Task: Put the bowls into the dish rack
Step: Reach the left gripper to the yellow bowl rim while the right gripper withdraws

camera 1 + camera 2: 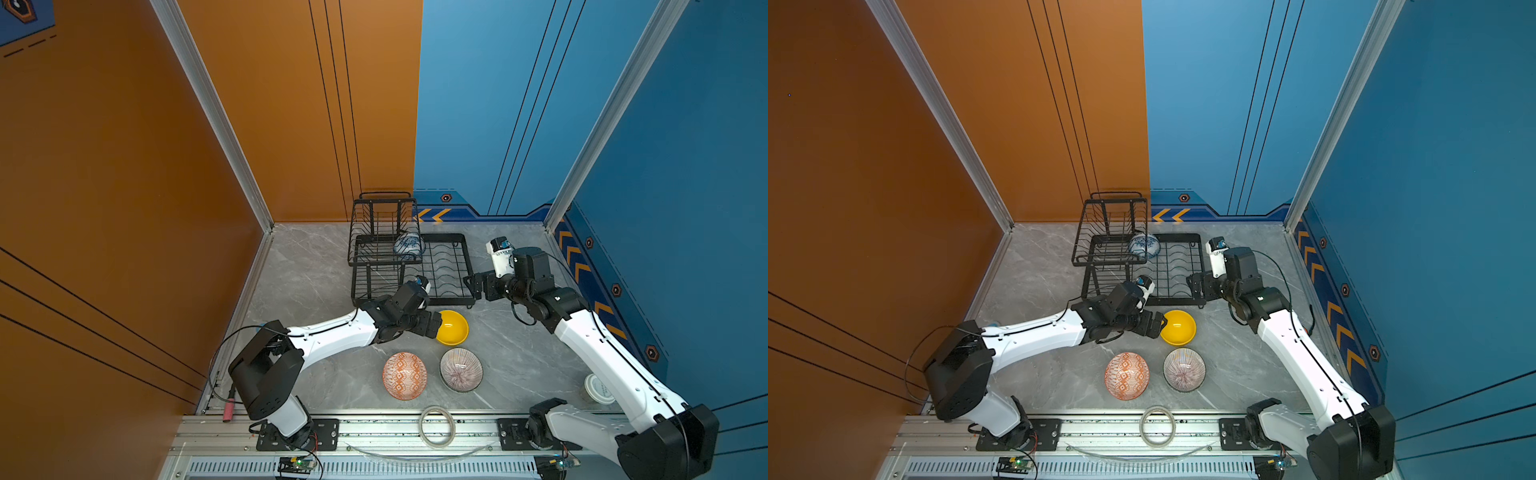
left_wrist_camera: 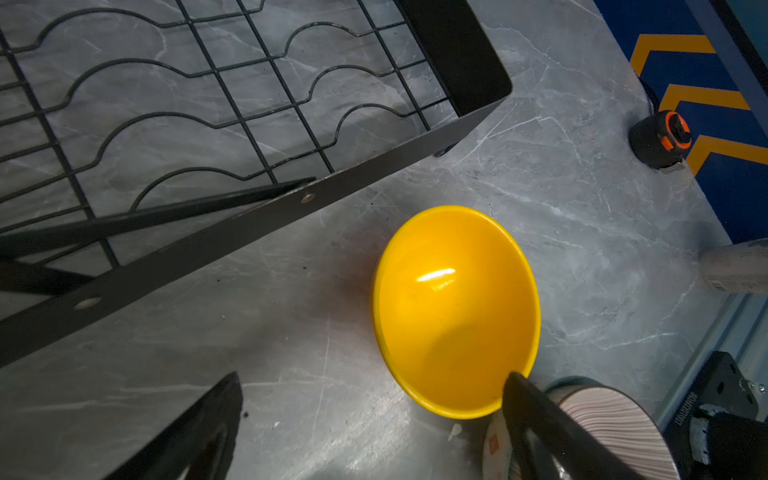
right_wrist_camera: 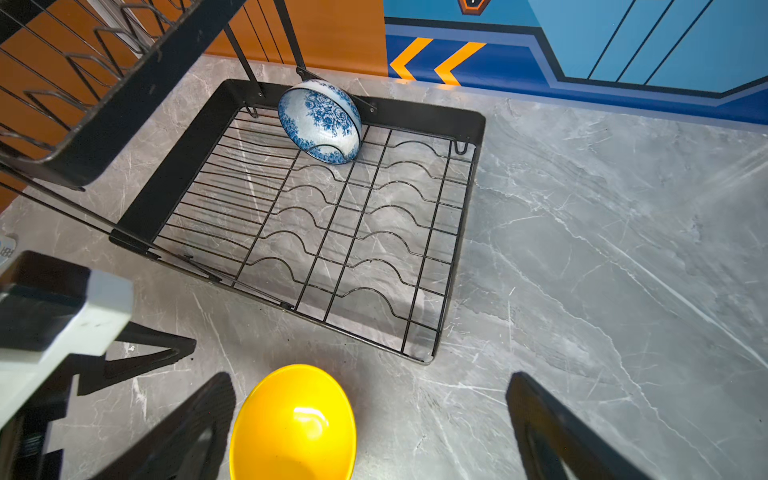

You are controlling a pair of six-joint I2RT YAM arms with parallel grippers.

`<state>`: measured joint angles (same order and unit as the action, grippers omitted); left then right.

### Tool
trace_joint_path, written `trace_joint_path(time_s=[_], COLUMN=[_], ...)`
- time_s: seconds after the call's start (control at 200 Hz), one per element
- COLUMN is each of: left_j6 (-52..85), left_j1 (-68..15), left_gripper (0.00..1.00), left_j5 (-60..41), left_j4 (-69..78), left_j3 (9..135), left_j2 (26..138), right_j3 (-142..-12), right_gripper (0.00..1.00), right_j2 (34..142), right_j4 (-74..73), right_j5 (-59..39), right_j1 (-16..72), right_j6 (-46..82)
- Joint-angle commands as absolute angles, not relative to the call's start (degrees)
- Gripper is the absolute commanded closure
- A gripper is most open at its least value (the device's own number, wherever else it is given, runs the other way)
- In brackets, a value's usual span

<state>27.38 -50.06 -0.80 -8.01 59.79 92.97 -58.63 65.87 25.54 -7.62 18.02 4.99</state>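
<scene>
the dish rack [image 3: 166, 183] stands at the back of the gray table [image 1: 532, 357]. its raised basket hangs over the left part of the tray, and the tray's black front wall runs between the slots and the yellow bowl [image 1: 454, 328]. a tape ring [image 1: 436, 409] lies on the metal rail at the near edge. a white tub [image 1: 598, 388] sits by the right wall, partly hidden by the right arm. the left wrist view shows a small black and orange thing [image 2: 660, 139] by the blue wall.

there are four bowls to see. one blue and white bowl [image 3: 320, 120] leans on its side in the back slots of the tray. three are on the table: the yellow one just in front of the rack, and nearer, the orange bowl [image 1: 404, 376] and the striped bowl [image 1: 461, 370] side by side. there is one rack, one ring, one tub and two arms.

the left arm stretches low from the near left corner toward the middle. the left gripper [image 2: 374, 376] is spread wide at the yellow bowl's rim, one finger over the inside, one outside, not squeezing. the right arm runs along the right wall and bends left. the right gripper [image 3: 370, 382] hangs by the rack's near right corner, spread wide, holding nothing.
</scene>
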Motion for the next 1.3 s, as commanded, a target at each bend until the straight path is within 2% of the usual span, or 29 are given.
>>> trace_joint_path(time_s=[0.0, 0.17, 0.18, 0.21, 0.506, 0.871, 1.292], left_j6=[28.65, 28.67, 28.72, 28.76, 29.29, 31.24, 32.43], left_j1=[-50.99, -51.21, -51.21, -51.16, -51.25, -50.79, -50.45], left_gripper=[0.03, 0.12, 0.16, 0.19, 0.29, 0.47, 0.75], left_j5=[-3.16, -4.42, -4.4, -4.58, -5.91, -9.03, -8.88], left_j4=[-7.6, -7.41, -7.39, -7.38, -6.02, -3.04, -3.06], left_j3=[61.78, 63.46, 63.52, 63.88, 65.35, 67.07, 67.46], left_j2=[95.54, 99.39, 99.58, 100.22, 105.27, 108.98, 110.25], right_j3=[-57.27, -56.78, -56.78, -56.78, -56.25, -55.73, -55.35], right_gripper=[0.0, 0.0, 0.0, 0.0, 0.0, 0.0, 0.0], right_j2=[64.86, 64.38, 64.35, 64.29, 64.59, 64.08, 62.93], right_j4=[26.46, 26.46, 26.39, 26.37, 25.84, 25.66, 25.62], right_j5=[-7.93, -7.47, -7.36, -7.38, -7.38, -6.77, -6.15], right_j1=[17.75, 17.75, 17.75, 17.75, 17.75, 17.75, 17.75], right_j6=[5.98, 5.75, 5.75, 5.76, 5.85, 5.65, 5.49])
